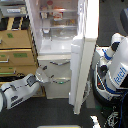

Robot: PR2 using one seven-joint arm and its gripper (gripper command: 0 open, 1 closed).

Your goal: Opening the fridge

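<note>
Nearest to us, at the bottom of the exterior view's left, our white forearm (17,95) reaches up and toward the exterior view's right, ending in the gripper (44,75). The gripper sits in front of the fridge's (62,50) lower section, at about the level of the upper drawer (56,63), close to or touching its front. The picture is too blurred for us to say whether the fingers are spread or closed on anything, so we cannot tell its state.

The fridge stands just beyond the gripper, in the middle of the view, and its big upper door (85,55) is already swung wide. We see lit shelves (59,22) with food inside. The door leaf hangs edge-on toward us on the exterior view's right of the cabinet, its long axis vertical, running from the top of the picture nearly down to the floor.

So the relation that matters: the open door lies to the exterior view's right of the gripper, well apart from it, while the drawers lie directly ahead of it. We judge the opening largely done.

Farther to the exterior view's left stands a tan wooden cabinet (17,50), and on the exterior view's right the white-and-blue robot body (116,67).
</note>
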